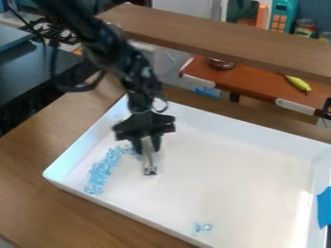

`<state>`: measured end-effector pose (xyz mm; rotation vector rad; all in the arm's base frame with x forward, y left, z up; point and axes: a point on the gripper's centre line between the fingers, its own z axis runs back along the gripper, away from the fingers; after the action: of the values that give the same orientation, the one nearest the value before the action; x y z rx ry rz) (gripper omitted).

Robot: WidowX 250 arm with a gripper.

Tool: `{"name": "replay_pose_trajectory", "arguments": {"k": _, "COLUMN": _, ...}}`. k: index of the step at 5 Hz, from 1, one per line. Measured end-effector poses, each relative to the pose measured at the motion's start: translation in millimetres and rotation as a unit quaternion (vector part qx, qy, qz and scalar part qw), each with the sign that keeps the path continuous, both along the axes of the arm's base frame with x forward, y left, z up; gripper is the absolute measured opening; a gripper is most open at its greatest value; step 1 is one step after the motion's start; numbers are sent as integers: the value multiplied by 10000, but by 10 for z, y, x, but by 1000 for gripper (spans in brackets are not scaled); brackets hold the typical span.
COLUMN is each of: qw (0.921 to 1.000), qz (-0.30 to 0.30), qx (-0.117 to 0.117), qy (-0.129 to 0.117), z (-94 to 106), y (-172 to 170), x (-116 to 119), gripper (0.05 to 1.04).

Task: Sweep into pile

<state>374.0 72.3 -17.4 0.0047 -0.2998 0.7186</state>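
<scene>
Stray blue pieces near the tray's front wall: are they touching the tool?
Apart. The camera view shows bare tray between the stray blue pieces and the tool in the gripper.

Brown wooden tabletop (38, 140) at lower left; a wooden board (213, 38) slants across the top — behind it, a reddish-brown counter (252, 87) at upper right — with dark blue wall (316, 10) in the corner.

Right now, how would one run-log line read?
gripper holding slim tool | most blue pieces banded at image-left of tray | few strays nearer camera | sweep unfinished
</scene>
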Motion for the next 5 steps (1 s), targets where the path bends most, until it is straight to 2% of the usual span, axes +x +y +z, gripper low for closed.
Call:
{"name": "replay_pose_trajectory", "arguments": {"k": 2, "qw": 9996, "qz": 196, "qx": -124, "qy": -134, "z": 9, "y": 256, "x": -330, "gripper": 383}}
{"name": "replay_pose_trajectory", "arguments": {"k": 4, "qw": 9964, "qz": 730, "qx": -371, "qy": -225, "z": 10, "y": 171, "x": -678, "gripper": 383}}
{"name": "replay_pose_trajectory", "arguments": {"k": 5, "qw": 9938, "qz": 779, "qx": -541, "qy": -572, "z": 134, "y": 23, "x": -637, "gripper": 383}}
